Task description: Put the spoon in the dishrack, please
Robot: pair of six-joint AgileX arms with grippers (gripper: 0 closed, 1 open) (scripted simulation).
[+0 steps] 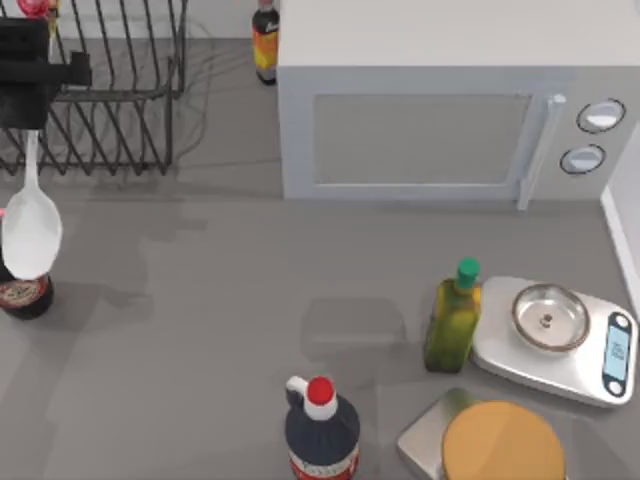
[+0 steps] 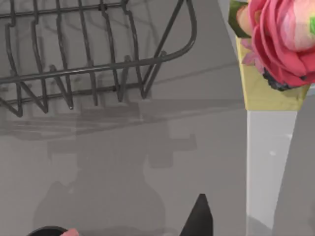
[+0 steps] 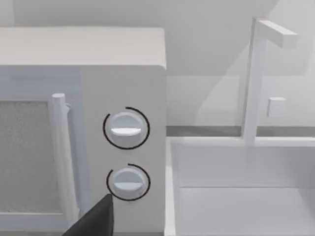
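Spoon (image 1: pixel 30 225): white, hanging bowl-down from the left gripper (image 1: pixel 30 85) at the table's far left edge, fingers clamped on its handle, just in front of the dishrack (image 1: pixel 110 100). Open grey tabletop lies between rack, microwave (image 1: pixel 420 130) and the bottles at the front. Bottle labels cannot be read; right gripper's fingers cannot be told.

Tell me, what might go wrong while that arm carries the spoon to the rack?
The left hand holds the spoon near its handle end, so the long hanging bowl could swing or slip. The bowl hangs close above a dark bottle and might knock it. The dishrack has narrow tines that could catch the spoon.
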